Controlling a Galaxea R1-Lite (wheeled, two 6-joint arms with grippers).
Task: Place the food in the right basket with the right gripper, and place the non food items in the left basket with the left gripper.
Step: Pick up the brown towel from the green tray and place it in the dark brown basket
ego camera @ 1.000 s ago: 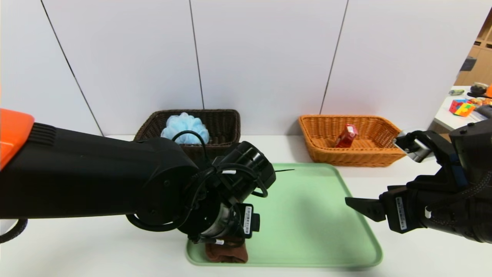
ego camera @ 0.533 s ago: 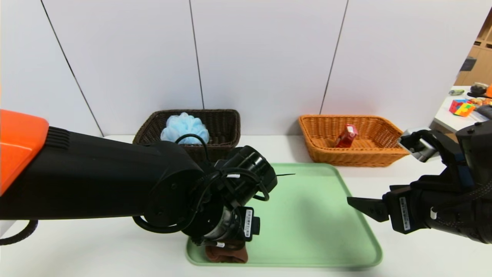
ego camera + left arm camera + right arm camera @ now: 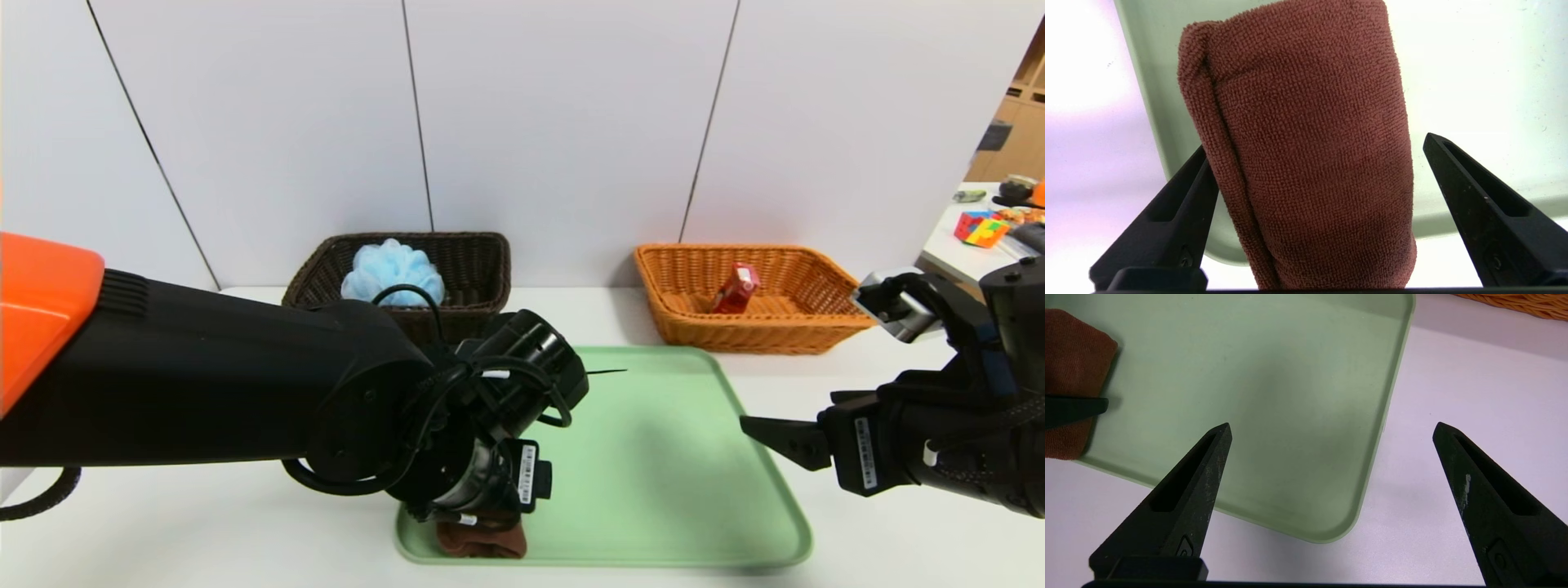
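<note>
White wall panels back a white tabletop (image 3: 204,523), on which stand, at the far edge, a dark brown wicker basket (image 3: 473,265) on the robot's left and an orange wicker basket (image 3: 804,327) on its right. Between them and the robot lies a pale green plastic tray (image 3: 653,465). The dark basket holds a light blue mesh bath sponge (image 3: 393,271); the orange one holds a small red carton (image 3: 736,288).

Only one item shows on the tray: a folded reddish-brown terry cloth (image 3: 1306,155), lying at the tray's near-left corner, its near end hiding part of the rim in the left wrist view.

Handling, as judged: the cloth is non-food and bound for the dark basket. It looks light, soft and compressible, not fragile, with a looped pile offering good friction. It will sag and may unfold if lifted by an edge, so a pinch across the middle of the fold, taking all layers, seems soundest.

Left arm pose: reaching across from the left, wrist bent steeply downward over the tray corner. The left gripper (image 3: 1312,163) straddles the cloth, jaws spread; one fingertip touches the folded edge, the other stands apart from the cloth. No grip is made yet.

Right arm pose: held low beside the tray's right edge, pointing inward. The right gripper (image 3: 1331,430) is spread wide and holds nothing.
</note>
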